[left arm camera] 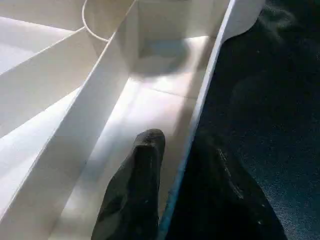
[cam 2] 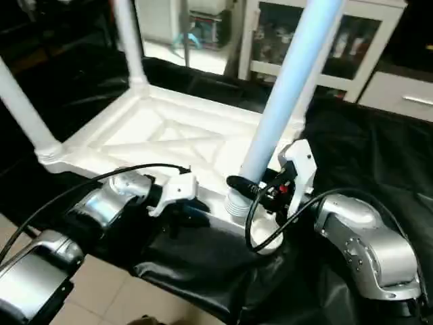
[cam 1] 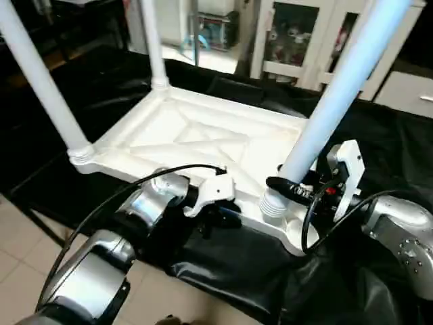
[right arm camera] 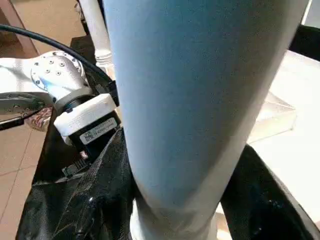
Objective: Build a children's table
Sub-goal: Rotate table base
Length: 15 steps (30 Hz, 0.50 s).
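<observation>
Nothing here can be read. The only label I can find is a small white sticker with dark print on the black underside of the white camera housing [right arm camera: 89,122] on my left wrist, seen from my right wrist view; its lines of print are too small to make out. I see no brand, number or sign on anything else, except white lettering on the black of my right gripper, too blurred to read.

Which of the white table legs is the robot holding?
The near right leg, beside the right gripper, which is shut around its lower end. The three other legs stand alone in their corners.
</observation>
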Available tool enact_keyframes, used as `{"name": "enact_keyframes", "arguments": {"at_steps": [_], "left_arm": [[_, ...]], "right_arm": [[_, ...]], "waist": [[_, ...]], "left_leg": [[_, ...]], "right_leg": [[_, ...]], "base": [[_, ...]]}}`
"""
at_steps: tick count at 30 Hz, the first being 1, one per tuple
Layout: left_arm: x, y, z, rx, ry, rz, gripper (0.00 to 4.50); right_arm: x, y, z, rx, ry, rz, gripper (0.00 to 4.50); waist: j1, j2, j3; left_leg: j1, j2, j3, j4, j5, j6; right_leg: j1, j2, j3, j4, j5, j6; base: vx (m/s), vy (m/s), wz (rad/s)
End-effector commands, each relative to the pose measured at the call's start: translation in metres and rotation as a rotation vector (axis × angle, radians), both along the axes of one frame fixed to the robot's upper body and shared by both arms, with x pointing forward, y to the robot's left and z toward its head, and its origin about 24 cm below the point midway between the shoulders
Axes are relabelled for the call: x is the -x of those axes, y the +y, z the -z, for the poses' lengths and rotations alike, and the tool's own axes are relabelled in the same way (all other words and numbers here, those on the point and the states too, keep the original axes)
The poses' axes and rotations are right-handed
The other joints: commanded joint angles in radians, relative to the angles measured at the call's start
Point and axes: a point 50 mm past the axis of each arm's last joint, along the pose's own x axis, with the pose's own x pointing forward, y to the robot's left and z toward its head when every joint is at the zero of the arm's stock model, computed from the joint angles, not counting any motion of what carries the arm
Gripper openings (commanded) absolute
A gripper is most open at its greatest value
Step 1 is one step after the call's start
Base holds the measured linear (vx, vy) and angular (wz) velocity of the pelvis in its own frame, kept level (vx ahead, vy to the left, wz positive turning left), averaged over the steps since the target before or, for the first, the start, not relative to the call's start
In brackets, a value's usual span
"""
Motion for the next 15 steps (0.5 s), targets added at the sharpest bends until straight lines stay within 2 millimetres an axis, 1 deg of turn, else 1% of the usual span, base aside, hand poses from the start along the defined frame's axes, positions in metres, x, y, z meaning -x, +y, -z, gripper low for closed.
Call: {"name": "enact_keyframes", "arguments": {"at_steps": [1, 2, 4, 6, 7, 8, 9, 10, 11, 12, 13, 14, 15], "left_arm": [[0.002, -0.011, -0.002, -0.018, -0.026, 0.076, 0.84], [0.003, -0.012, 0.000, -0.017, -0.020, 0.076, 0.81], [0.002, -0.012, 0.001, -0.013, -0.015, 0.061, 0.81], [0.002, -0.008, 0.003, -0.012, -0.004, 0.034, 0.80], [0.001, -0.006, 0.004, -0.013, -0.002, 0.017, 0.80], [0.002, -0.002, 0.005, -0.013, 0.004, 0.001, 0.80], [0.002, 0.002, 0.006, -0.013, 0.013, -0.018, 0.80], [0.002, 0.004, 0.007, -0.013, 0.016, -0.027, 0.80], [0.003, 0.015, 0.010, -0.016, 0.025, -0.075, 0.80], [0.003, 0.022, 0.012, -0.018, 0.030, -0.105, 0.80], [0.004, 0.029, 0.013, -0.013, 0.034, -0.143, 0.80], [0.005, 0.036, 0.015, -0.012, 0.043, -0.172, 0.80], [0.006, 0.041, 0.016, -0.020, 0.045, -0.183, 0.80]], "right_arm": [[-0.001, -0.010, -0.005, 0.020, -0.038, 0.037, 1.86], [-0.001, -0.011, -0.006, 0.019, -0.040, 0.041, 1.86], [-0.001, -0.012, -0.007, 0.020, -0.045, 0.045, 1.86], [-0.001, -0.013, -0.007, 0.022, -0.053, 0.061, 1.86], [-0.002, -0.014, -0.007, 0.018, -0.057, 0.074, 1.86], [-0.003, -0.016, -0.008, 0.014, -0.062, 0.094, 1.86], [-0.004, -0.017, -0.008, 0.010, -0.066, 0.112, 1.86], [-0.004, -0.018, -0.008, 0.007, -0.067, 0.117, 1.86], [-0.005, -0.019, -0.008, -0.001, -0.069, 0.133, 1.86], [-0.005, -0.020, -0.008, -0.005, -0.070, 0.142, 1.86], [-0.006, -0.020, -0.007, -0.010, -0.070, 0.149, 1.86], [-0.006, -0.020, -0.007, -0.013, -0.068, 0.151, 1.86], [-0.006, -0.020, -0.006, -0.014, -0.067, 0.151, 1.86]], "waist": [[-0.002, -0.015, -0.077], [0.000, -0.010, -0.075], [0.001, -0.009, -0.075], [0.000, -0.013, -0.075], [0.000, -0.011, -0.075], [-0.001, -0.018, -0.075], [0.000, -0.016, -0.075], [0.000, -0.018, -0.075], [-0.004, -0.031, -0.074], [-0.003, -0.026, -0.075], [-0.007, -0.027, -0.074], [-0.013, -0.030, -0.073], [-0.015, -0.026, -0.073]], "left_leg": [[0.017, 0.080, -0.040, -0.073, -0.102, 0.045], [0.019, 0.080, -0.039, -0.073, -0.114, 0.046], [0.020, 0.082, -0.040, -0.074, -0.121, 0.043], [0.019, 0.082, -0.041, -0.076, -0.126, 0.041], [0.019, 0.082, -0.041, -0.076, -0.124, 0.041], [0.018, 0.081, -0.040, -0.076, -0.122, 0.043], [0.018, 0.082, -0.041, -0.076, -0.117, 0.042], [0.016, 0.082, -0.042, -0.076, -0.112, 0.044], [0.015, 0.082, -0.040, -0.077, -0.111, 0.048], [0.014, 0.083, -0.042, -0.076, -0.105, 0.047], [0.012, 0.082, -0.042, -0.077, -0.106, 0.051], [0.007, 0.080, -0.042, -0.078, -0.100, 0.053], [0.009, 0.080, -0.042, -0.077, -0.101, 0.052]], "right_leg": [[0.056, -0.100, 0.060, -0.063, -0.098, -0.233], [0.053, -0.101, 0.060, -0.068, -0.127, -0.226], [0.053, -0.102, 0.060, -0.069, -0.141, -0.221], [0.054, -0.102, 0.059, -0.070, -0.150, -0.217], [0.054, -0.103, 0.059, -0.069, -0.155, -0.215], [0.054, -0.102, 0.060, -0.070, -0.157, -0.211], [0.054, -0.104, 0.060, -0.068, -0.157, -0.212], [0.054, -0.105, 0.059, -0.067, -0.165, -0.208], [0.054, -0.104, 0.059, -0.069, -0.174, -0.204], [0.055, -0.107, 0.059, -0.064, -0.170, -0.207], [0.052, -0.106, 0.058, -0.067, -0.183, -0.203], [0.055, -0.104, 0.057, -0.067, -0.190, -0.198], [0.054, -0.105, 0.057, -0.066, -0.194, -0.197]], "base": [[0.000, 0.000, 0.00], [0.000, 0.000, 0.00], [0.000, 0.000, 0.00], [0.000, 0.000, 0.00], [0.000, 0.000, 0.00], [0.000, 0.000, 0.00], [0.000, 0.000, 0.00], [0.000, 0.000, 0.00], [0.000, 0.000, 0.00], [0.000, 0.000, 0.00], [0.000, 0.000, 0.00], [0.000, 0.000, 0.00], [0.000, 0.000, 0.00]]}}
